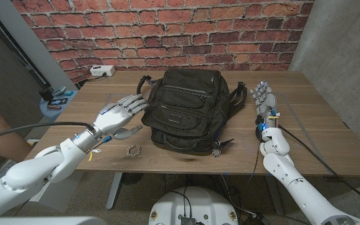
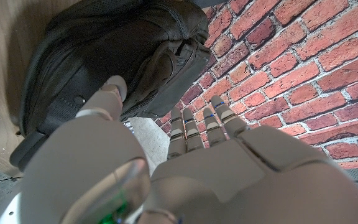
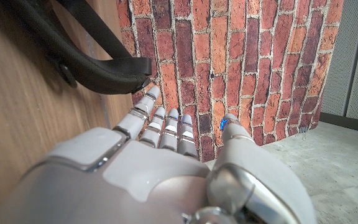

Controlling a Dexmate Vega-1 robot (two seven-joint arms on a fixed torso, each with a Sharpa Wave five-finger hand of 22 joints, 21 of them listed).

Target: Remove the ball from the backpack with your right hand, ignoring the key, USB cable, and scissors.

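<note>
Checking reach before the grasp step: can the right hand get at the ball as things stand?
Probably not yet. The backpack looks zipped shut and no ball is visible, so it must be inside if present. The right hand stands open beside the strap, empty. The left hand touches the pack's other side.

- Left arm reaches in from the lower left corner of the head view, forearm raised above the bench; left hand holds nothing, fingers stretched forward and apart (thumb spread lower)
- Right arm stretches straight ahead; right hand empty, fingers extended side by side
</note>
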